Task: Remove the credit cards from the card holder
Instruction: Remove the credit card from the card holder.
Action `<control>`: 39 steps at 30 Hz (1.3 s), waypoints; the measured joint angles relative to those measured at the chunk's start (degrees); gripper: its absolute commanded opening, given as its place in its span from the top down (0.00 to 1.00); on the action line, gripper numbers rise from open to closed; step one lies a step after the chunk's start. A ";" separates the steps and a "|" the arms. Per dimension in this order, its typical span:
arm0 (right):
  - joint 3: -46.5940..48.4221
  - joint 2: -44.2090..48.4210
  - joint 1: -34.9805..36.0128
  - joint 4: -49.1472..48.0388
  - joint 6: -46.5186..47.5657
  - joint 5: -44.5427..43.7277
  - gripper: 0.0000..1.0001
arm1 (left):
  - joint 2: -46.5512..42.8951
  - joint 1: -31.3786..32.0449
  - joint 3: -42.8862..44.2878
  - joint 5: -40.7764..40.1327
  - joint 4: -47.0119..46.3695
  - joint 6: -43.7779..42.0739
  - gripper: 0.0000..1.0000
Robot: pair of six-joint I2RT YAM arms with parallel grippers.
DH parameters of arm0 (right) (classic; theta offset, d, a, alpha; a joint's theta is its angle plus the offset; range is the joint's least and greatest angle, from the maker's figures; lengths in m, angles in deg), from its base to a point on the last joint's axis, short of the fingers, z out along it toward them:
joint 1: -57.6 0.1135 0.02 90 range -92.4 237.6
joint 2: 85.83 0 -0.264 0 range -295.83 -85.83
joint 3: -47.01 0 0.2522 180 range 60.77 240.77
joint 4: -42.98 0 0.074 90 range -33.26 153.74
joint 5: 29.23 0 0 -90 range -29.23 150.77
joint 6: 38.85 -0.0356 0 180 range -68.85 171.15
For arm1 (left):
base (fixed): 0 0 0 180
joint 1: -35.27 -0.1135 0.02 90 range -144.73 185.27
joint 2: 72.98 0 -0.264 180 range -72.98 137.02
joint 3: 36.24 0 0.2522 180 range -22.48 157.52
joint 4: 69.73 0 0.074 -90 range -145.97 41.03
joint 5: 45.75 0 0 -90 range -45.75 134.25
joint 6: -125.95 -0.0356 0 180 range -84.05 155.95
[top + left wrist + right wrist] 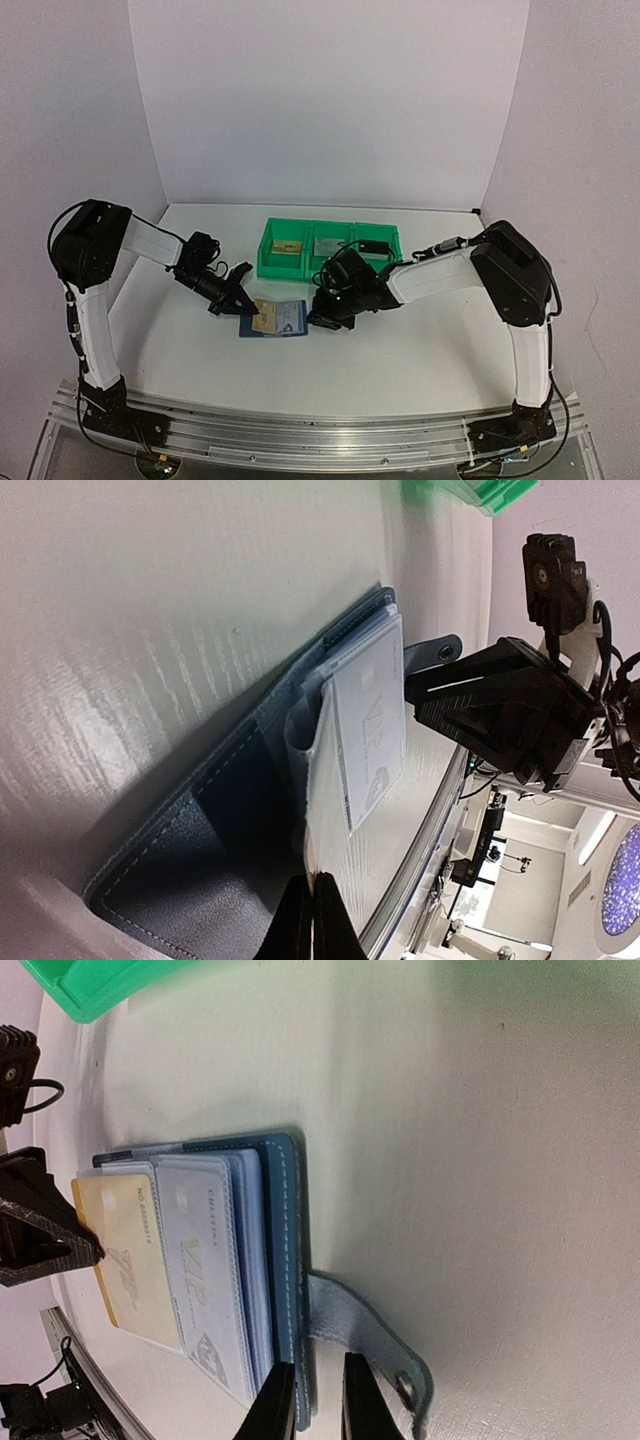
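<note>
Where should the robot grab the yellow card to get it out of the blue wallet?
Probably pinch the gold card by its outer long edge, the one farthest from the card holder's tab, coming in low from the left gripper's side. The card is thin, with its outer edge raised, and its other edge sits close against the silver card.
</note>
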 measured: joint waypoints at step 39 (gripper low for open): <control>7.90 -7.16 1.55 -12.07 -0.51 10.91 0.55 | -1.13 -1.54 -4.06 8.31 -8.26 1.05 1.00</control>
